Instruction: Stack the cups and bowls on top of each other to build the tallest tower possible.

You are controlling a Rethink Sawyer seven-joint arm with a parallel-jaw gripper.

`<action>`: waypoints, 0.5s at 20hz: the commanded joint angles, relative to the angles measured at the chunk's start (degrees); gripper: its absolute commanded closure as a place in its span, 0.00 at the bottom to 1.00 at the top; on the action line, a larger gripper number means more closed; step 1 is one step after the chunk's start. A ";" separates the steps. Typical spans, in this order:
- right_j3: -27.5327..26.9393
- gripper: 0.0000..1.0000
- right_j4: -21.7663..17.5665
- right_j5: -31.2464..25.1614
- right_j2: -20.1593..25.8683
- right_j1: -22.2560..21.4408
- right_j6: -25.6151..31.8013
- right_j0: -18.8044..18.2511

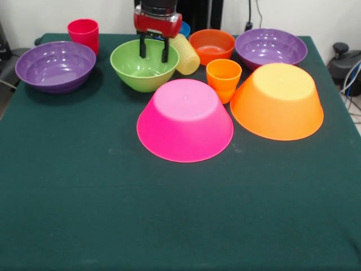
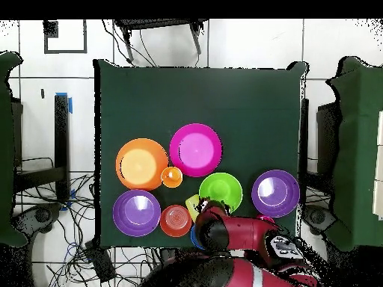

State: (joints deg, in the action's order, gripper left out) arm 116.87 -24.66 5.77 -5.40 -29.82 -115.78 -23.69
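Note:
My gripper point(image 1: 154, 52) hangs open and empty over the far rim of the upright green bowl point(image 1: 142, 68). The ribbed pale yellow cup point(image 1: 185, 55) lies tilted just right of the fingers, against the green bowl. The pink bowl point(image 1: 185, 119) and the large orange bowl point(image 1: 277, 101) stand upside down in front. The orange cup point(image 1: 223, 79) stands upright between them. The orange-red bowl point(image 1: 211, 45) and two purple bowls point(image 1: 55, 65) point(image 1: 271, 48) sit upright. The red cup point(image 1: 83, 33) stands at the back left. The blue bowl point(image 1: 185, 28) peeks out behind the gripper.
All the pieces crowd the far half of the dark green tablecloth point(image 1: 169, 214). In the overhead view my arm point(image 2: 232, 238) covers part of the blue bowl point(image 2: 195, 238). Cables and chairs surround the table.

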 commanded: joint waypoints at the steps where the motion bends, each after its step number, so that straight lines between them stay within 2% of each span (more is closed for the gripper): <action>1: -2.81 0.00 3.31 -9.96 -0.80 -4.58 -4.49 5.14; 4: -3.34 0.00 3.37 -11.26 -0.95 -5.88 -4.27 5.91; 10: -2.67 0.00 3.91 -10.94 2.61 -5.82 -5.63 5.43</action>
State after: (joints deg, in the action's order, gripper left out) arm 116.91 -23.87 -0.09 -7.82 -36.07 -115.78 -19.22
